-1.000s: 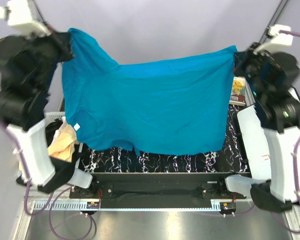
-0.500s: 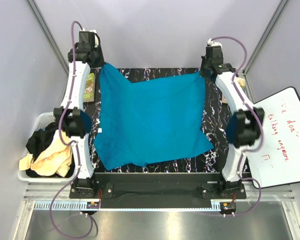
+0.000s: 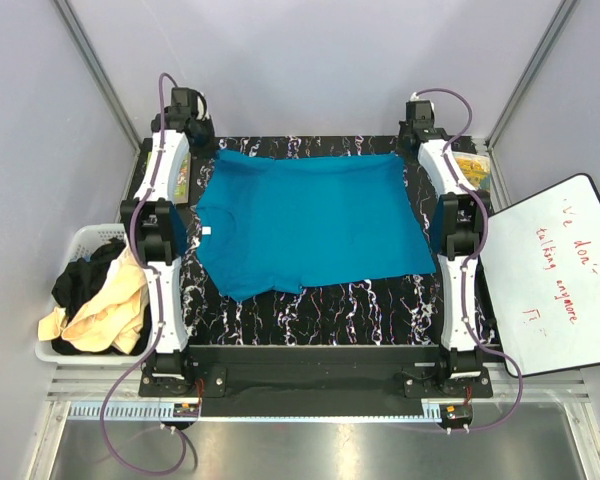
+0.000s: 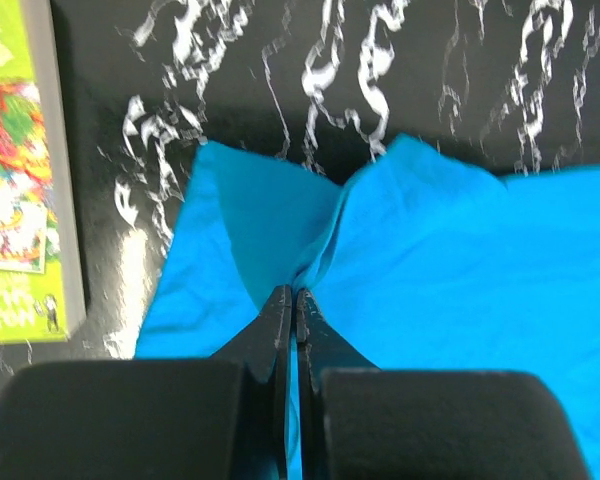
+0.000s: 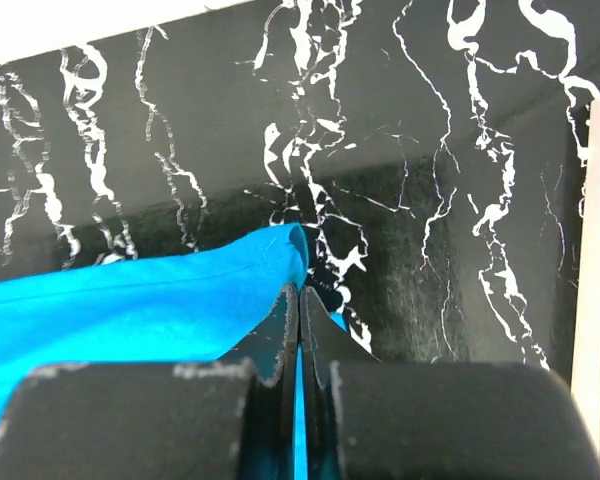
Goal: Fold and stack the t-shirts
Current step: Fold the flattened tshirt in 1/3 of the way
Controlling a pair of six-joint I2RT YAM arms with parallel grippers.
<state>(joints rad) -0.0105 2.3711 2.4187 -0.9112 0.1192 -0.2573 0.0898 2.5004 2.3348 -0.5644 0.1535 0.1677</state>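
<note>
The teal t-shirt (image 3: 310,220) lies spread on the black marbled table (image 3: 360,310), its far edge stretched between both grippers. My left gripper (image 3: 208,152) is shut on the shirt's far left corner; in the left wrist view the closed tips (image 4: 288,293) pinch a bunched fold of teal t-shirt (image 4: 460,260). At the far right corner my right gripper (image 3: 405,152) is shut on the cloth, its tips (image 5: 300,290) clamping the teal t-shirt's edge (image 5: 130,300). A black t-shirt (image 3: 80,282) and a cream t-shirt (image 3: 108,315) lie crumpled in the basket.
The white slatted basket (image 3: 83,238) stands off the table's left side. One book (image 3: 183,180) lies by the left arm, showing green in the left wrist view (image 4: 20,170); another book (image 3: 472,168) lies at the far right. A whiteboard (image 3: 550,270) leans at right.
Both arms swung from high near the camera out to the table's far edge and lowered. The teal t-shirt went from hanging in the air to lying flat on the table.
</note>
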